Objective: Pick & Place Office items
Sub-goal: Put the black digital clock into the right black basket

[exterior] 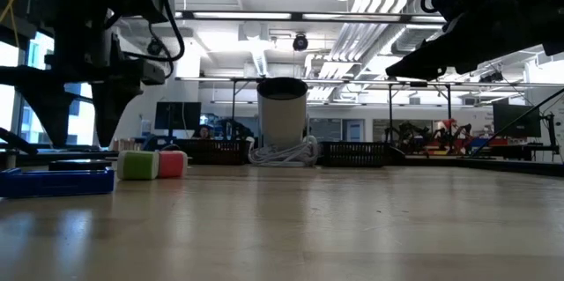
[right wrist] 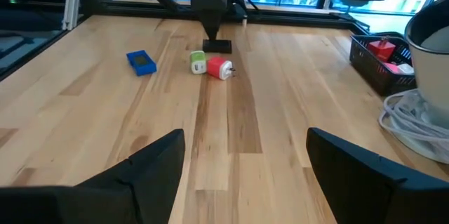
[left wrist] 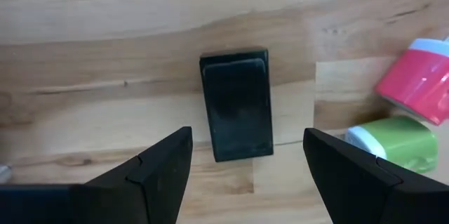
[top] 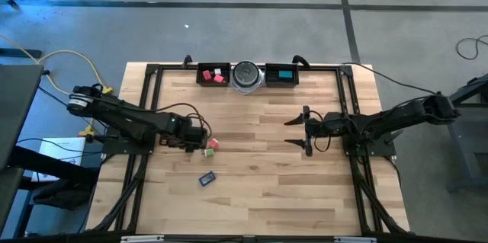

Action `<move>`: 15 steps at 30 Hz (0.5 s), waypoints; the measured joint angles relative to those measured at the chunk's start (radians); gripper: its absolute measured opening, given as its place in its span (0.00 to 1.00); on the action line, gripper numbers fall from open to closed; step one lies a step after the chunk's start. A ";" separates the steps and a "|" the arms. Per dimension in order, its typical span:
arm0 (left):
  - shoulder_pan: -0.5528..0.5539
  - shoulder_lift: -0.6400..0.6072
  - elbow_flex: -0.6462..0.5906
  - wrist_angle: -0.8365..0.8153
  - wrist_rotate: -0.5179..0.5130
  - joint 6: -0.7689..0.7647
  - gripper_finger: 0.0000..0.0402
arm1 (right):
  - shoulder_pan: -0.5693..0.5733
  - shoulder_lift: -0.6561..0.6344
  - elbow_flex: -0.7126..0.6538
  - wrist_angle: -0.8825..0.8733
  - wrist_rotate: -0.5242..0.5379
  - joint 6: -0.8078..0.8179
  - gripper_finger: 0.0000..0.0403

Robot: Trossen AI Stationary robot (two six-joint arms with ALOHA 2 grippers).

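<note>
A black bar [left wrist: 236,104] lies flat on the wooden table [top: 259,190]. My left gripper [left wrist: 245,164] hangs over it, pointing down and open, with one finger to each side and clear of it. Just beside the bar sit a red block [left wrist: 414,80] and a green cube [left wrist: 393,143], seen from above as red block [top: 214,143] and green cube [top: 206,152]. A blue flat piece [top: 207,177] lies nearer the front edge. My right gripper [top: 293,132] hovers open over the table's right half, almost level and aimed at the left arm, with nothing between its fingers.
Two black trays stand at the far edge: the left tray [top: 203,76] holds red and pink blocks, the right tray [top: 293,76] a teal block. A tall whitish cylinder [top: 247,75] with coiled cable at its base sits between them. Bare wood stretches across the middle and front.
</note>
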 joint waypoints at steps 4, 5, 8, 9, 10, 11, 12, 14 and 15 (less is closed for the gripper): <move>0.012 0.004 0.000 0.001 -0.015 0.000 0.66 | 0.000 0.000 0.000 0.002 -0.003 0.002 0.71; 0.014 0.004 0.000 0.000 -0.017 -0.006 0.66 | 0.000 0.000 0.000 0.003 -0.004 0.002 0.71; 0.019 0.003 0.000 0.000 -0.018 -0.013 0.66 | 0.000 0.000 0.000 0.003 -0.024 0.003 0.71; 0.019 0.005 0.000 0.000 -0.018 -0.016 0.66 | 0.000 0.000 0.000 0.003 -0.027 0.003 0.71; 0.019 0.008 0.000 0.000 -0.018 -0.022 0.66 | 0.000 0.000 0.000 0.003 -0.027 0.003 0.71; 0.019 0.009 0.000 0.000 -0.018 -0.026 0.66 | 0.000 0.000 0.000 0.003 -0.027 0.003 0.71; 0.019 0.009 -0.001 0.000 -0.018 -0.026 0.66 | 0.000 0.000 0.000 0.003 -0.027 0.003 0.71; 0.019 0.009 -0.001 0.000 -0.018 -0.030 0.66 | 0.000 0.000 0.000 0.002 -0.027 0.003 0.71; 0.019 0.009 -0.001 -0.001 -0.018 -0.034 0.66 | 0.000 0.000 0.000 0.002 -0.027 0.003 0.71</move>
